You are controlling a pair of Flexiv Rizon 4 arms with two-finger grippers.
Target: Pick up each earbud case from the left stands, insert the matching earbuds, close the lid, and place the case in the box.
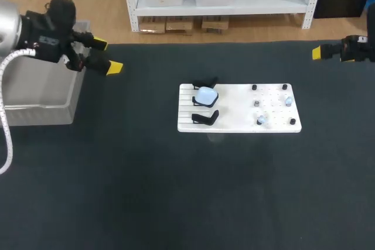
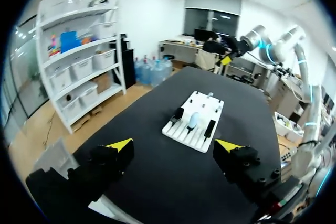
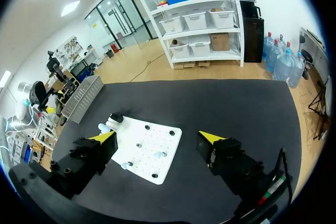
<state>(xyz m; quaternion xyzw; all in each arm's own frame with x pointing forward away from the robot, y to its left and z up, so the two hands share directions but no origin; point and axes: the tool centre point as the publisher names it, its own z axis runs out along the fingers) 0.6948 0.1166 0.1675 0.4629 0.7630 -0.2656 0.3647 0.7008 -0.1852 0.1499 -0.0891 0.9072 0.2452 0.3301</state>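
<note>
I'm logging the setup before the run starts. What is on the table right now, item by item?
Table: one, black top.
Board: one, white, mid-table.
Stands: three, black, on the board's left part.
Earbud case: one, pale blue, on the middle stand.
Earbuds: small, pale, on the board's right part; count unclear.
Pegs: several, black, around the earbuds.
Box: one, grey, at the table's left edge.
Left gripper: open, beside the box.
Right gripper: open, above the table's right side.
</note>
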